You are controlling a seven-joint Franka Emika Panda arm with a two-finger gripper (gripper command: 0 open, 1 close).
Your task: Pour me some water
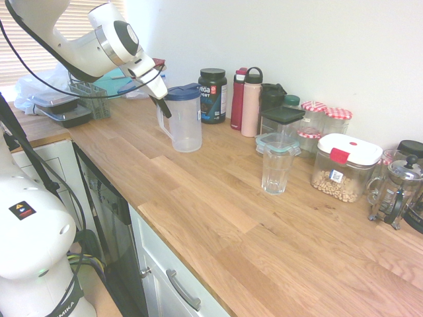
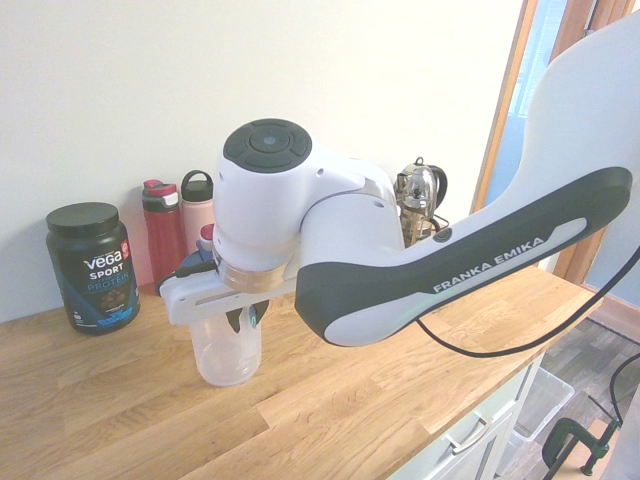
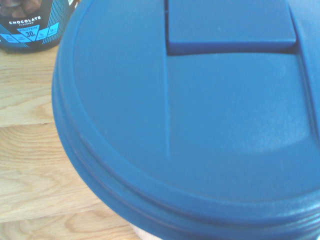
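The tool (image 1: 160, 99) is closed on the handle of the clear jug (image 1: 183, 122) with the blue lid (image 3: 190, 120), which stands on the wooden surface (image 1: 218, 218) near its back edge. The empty glass (image 1: 276, 168) stands apart, further along the surface beside a lidded container of nuts (image 1: 345, 168).

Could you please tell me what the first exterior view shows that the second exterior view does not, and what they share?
Only the first exterior view shows the empty glass and the red-lidded canister. The French press shows in both, behind the arm in the second. Both show the hand shut at the handle of the blue-lidded pitcher, the protein tub and two bottles along the wall, all on the wooden counter.
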